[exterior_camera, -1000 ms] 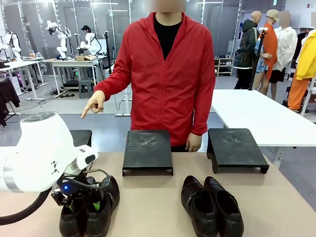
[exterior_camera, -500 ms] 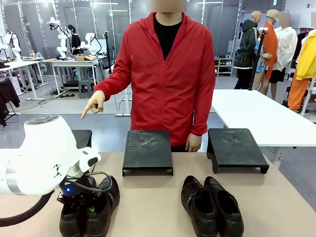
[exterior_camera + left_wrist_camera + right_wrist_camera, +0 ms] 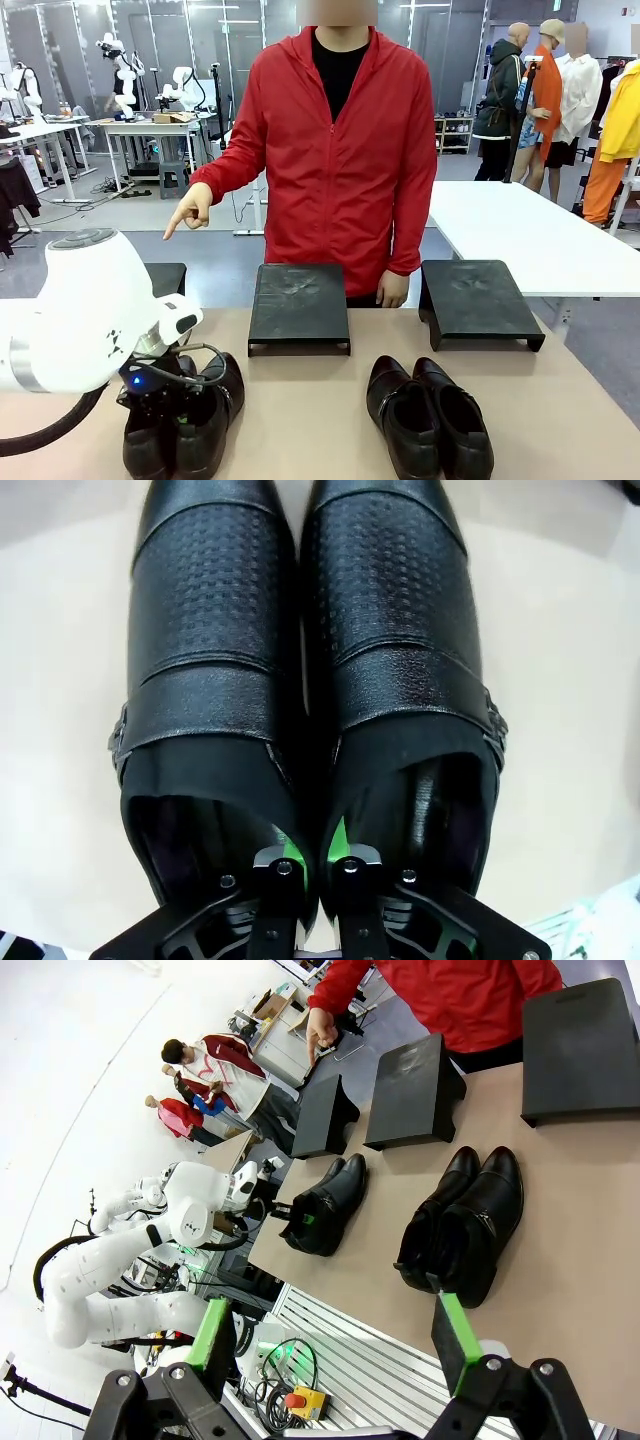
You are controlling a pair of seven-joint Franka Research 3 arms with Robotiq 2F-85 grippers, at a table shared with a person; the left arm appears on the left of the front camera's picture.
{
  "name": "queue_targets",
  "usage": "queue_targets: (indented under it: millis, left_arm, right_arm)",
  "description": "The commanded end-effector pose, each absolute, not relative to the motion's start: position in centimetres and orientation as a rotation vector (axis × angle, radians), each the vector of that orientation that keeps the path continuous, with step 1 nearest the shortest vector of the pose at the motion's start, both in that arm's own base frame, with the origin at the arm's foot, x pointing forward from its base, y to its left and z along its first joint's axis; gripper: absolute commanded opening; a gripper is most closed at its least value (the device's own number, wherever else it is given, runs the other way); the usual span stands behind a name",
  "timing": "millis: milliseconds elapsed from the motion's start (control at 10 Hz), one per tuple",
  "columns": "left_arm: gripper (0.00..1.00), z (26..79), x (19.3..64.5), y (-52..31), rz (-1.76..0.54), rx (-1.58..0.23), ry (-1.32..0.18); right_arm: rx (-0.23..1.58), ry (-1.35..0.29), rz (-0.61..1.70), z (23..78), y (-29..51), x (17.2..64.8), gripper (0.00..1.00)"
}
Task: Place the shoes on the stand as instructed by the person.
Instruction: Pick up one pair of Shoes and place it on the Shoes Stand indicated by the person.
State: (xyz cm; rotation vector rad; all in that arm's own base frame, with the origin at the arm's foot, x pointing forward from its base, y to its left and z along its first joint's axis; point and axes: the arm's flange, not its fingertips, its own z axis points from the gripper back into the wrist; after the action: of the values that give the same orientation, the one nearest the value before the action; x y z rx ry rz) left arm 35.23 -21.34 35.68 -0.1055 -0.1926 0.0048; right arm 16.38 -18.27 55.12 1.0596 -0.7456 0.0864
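— What does the left gripper [image 3: 314, 865] have hold of?
— The left pair of shoes [image 3: 300, 660]. Its jaws stand almost together. 1 green-padded finger [image 3: 290, 854] reaches into each shoe's opening, and the 2 fingers squeeze the adjoining inner walls at the heel end.
— Where does that pair sit?
— In the front view it is at 7 o'clock on the tan table [image 3: 310, 410], toes toward 12 o'clock, under the white left arm [image 3: 80, 310]. Whether the soles touch the table cannot be told.
— And the right gripper [image 3: 330, 1305]?
— It is spread wide, with nothing between its fingers, and it hangs off the table's near edge.
— Where is the right pair of shoes [image 3: 428, 420]?
— At 5 o'clock, with the 2 shoes side by side and touching, toes toward 12 o'clock.
— And the stands?
— 3 black stands line the far edge: the left stand [image 3: 168, 277] at 10 o'clock, the middle stand [image 3: 298, 305] at 12 and the right stand [image 3: 475, 300] at 2.
— What about the person [image 3: 335, 150]?
— The person stands at 12 o'clock behind the middle stand. The pointing hand [image 3: 190, 212] is held out, index finger aimed down, above the left stand in the picture.
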Motion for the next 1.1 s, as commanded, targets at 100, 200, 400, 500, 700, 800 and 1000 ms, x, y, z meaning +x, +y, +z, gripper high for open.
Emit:
queue_targets:
  millis: [100, 200, 400, 500, 700, 800, 1000]
  left_arm:
    - [0.0, 43.8, 33.2, -19.9, 0.035, -0.084, -0.275]
    - [0.0, 46.7, 33.3, -18.3, 0.046, -0.08, -0.308]
    - [0.0, 50.0, 34.1, -15.0, 0.022, -0.08, -0.369]
    - [0.0, 51.1, 34.6, -13.1, 0.015, -0.075, -0.394]
    - [0.0, 52.5, 35.2, -10.6, 0.012, -0.058, -0.435]
    - [0.0, 52.9, 35.4, -9.8, 0.017, -0.054, -0.456]
    - [0.0, 53.5, 34.0, -10.1, 0.031, -0.027, -0.484]
  right_arm:
    - [1.059, -0.761, 0.103, 55.3, -18.4, 16.4, 1.0]
    - [1.059, -0.761, 0.103, 55.3, -18.4, 16.4, 1.0]
    - [1.059, -0.761, 0.103, 55.3, -18.4, 16.4, 1.0]
    - [1.059, -0.761, 0.103, 55.3, -18.4, 16.4, 1.0]
    - [1.059, -0.761, 0.103, 55.3, -18.4, 16.4, 1.0]
    - [1.059, -0.761, 0.103, 55.3, -18.4, 16.4, 1.0]
    - [1.059, -0.761, 0.103, 55.3, -18.4, 16.4, 1.0]
